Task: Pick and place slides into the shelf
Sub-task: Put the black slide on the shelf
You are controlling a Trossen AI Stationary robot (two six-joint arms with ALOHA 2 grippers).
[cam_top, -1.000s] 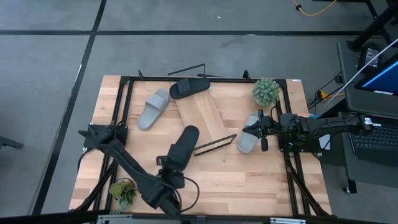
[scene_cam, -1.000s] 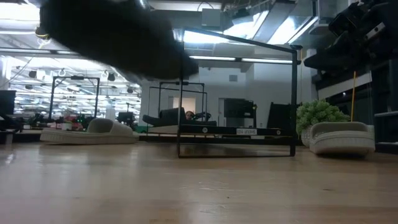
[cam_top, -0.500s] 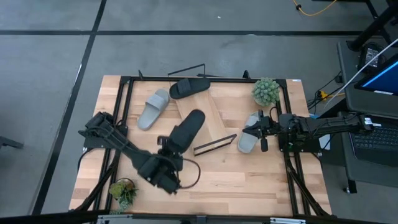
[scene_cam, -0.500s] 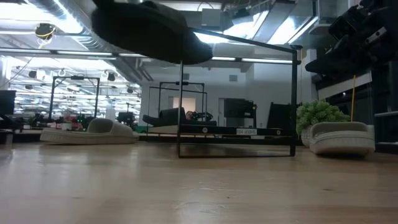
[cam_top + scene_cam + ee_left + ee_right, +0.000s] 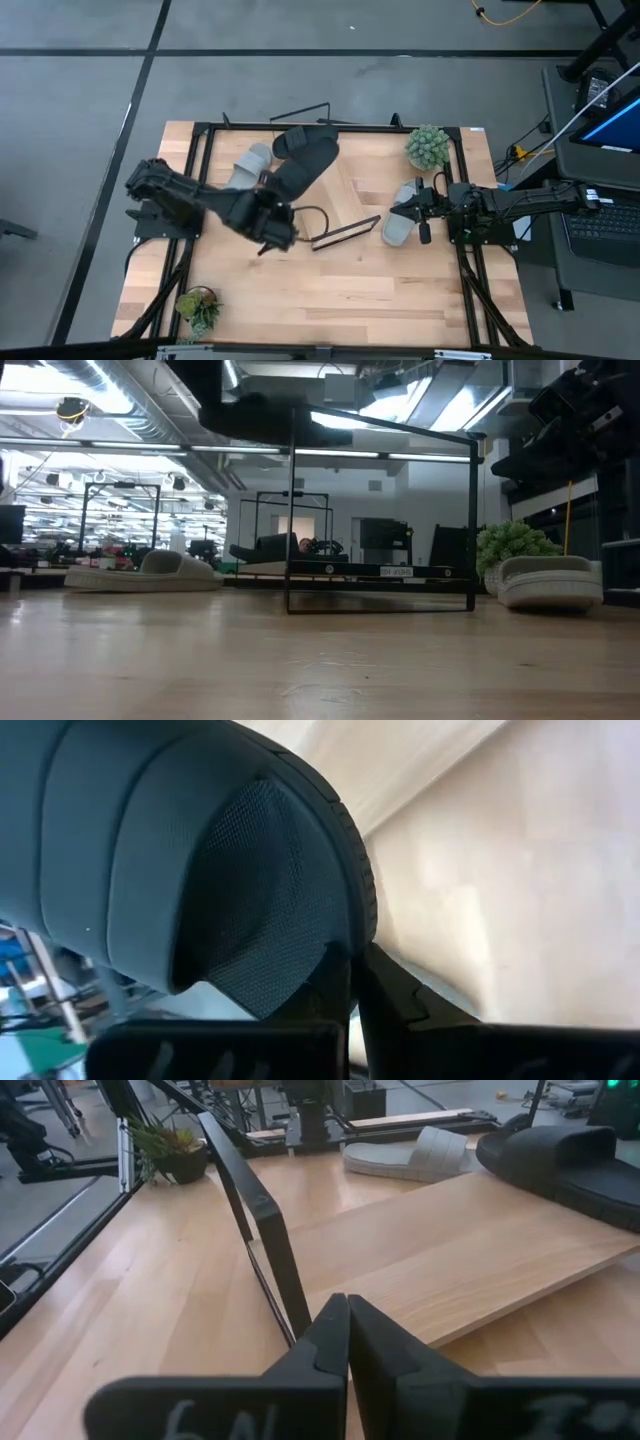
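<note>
Now the left gripper (image 5: 268,212), apparently pinching a black slide (image 5: 300,165), has swung it from mid-table over the shelf (image 5: 335,185); placement is imminent. Right gripper (image 5: 418,212) waits, fingers pressed together.

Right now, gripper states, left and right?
Left gripper: closed on a matte black rubber slide sandal, held above the slanted light-wood shelf board.
Right gripper: closed, empty, at the table's right edge.

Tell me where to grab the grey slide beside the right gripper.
Probably its broad strap: the grey slide lies sole-down beside the right gripper, strap arched above the footbed. Come from above, one finger under the arch through the open toe, the other on top.
</note>
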